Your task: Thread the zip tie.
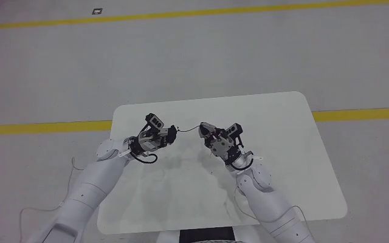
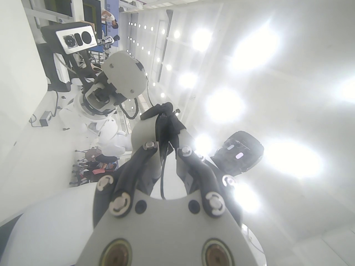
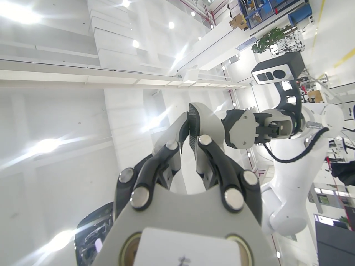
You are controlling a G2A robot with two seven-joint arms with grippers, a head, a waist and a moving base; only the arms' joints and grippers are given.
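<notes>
Above white table (image 1: 273, 121), zip tie (image 1: 187, 128) spans sideways between left claw (image 1: 173, 131) and right claw (image 1: 203, 127), both pinching it.

White counter (image 1: 285, 121), rounded at the corners, stands on a grey floor (image 1: 194, 54). One yellow floor line (image 1: 55, 127) meets it at both sides, showing left and right of the top. A second yellow line (image 1: 182, 13) crosses the floor farther off. A tiny dark speck (image 1: 211, 172) marks the counter near its middle.
</notes>
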